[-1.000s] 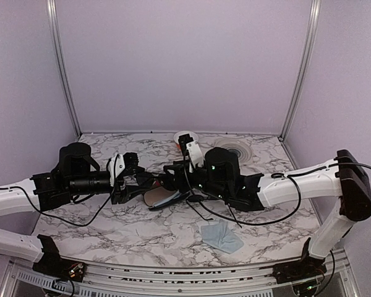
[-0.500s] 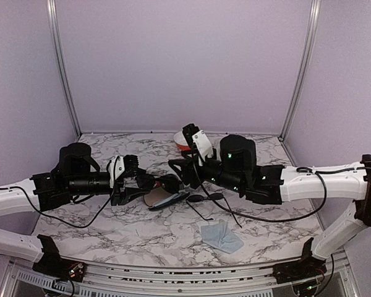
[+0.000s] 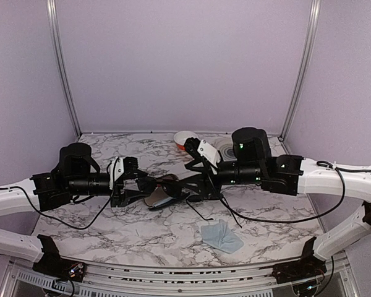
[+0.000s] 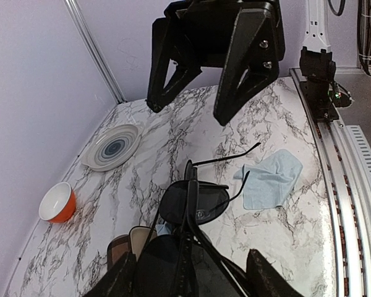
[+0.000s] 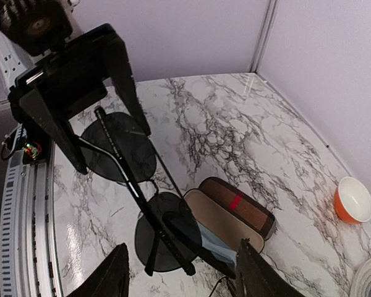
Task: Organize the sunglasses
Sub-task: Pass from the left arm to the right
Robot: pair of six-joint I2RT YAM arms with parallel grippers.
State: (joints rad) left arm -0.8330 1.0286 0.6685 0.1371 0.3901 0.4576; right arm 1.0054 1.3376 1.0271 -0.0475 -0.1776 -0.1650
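The sunglasses (image 3: pixel 173 184), thin black wire with dark round lenses, hang above the marble table (image 3: pixel 142 232) with their temple arms unfolded. My left gripper (image 3: pixel 149 184) is shut on one lens, which fills the span between its fingers (image 4: pixel 114 284). The other lens (image 4: pixel 195 201) sticks out beyond them, over the open brown plaid case (image 5: pixel 235 207). My right gripper (image 3: pixel 196 176) stands open just right of the glasses, touching nothing. From the right wrist, the free lens (image 5: pixel 164 238) lies ahead of the open right gripper (image 5: pixel 182 247). The right gripper (image 4: pixel 188 111) shows open in the left wrist view.
The case (image 3: pixel 157 199) lies open under the glasses, a light blue cloth (image 5: pixel 219 247) inside. Another blue cloth (image 3: pixel 221 237) lies near the front. An orange bowl (image 3: pixel 184 139) and a grey ringed plate (image 3: pixel 232 148) sit at the back. Cables trail from the right arm.
My right gripper has opened, let go of the sunglasses and drawn back to the right. The left gripper has stayed put, still holding them.
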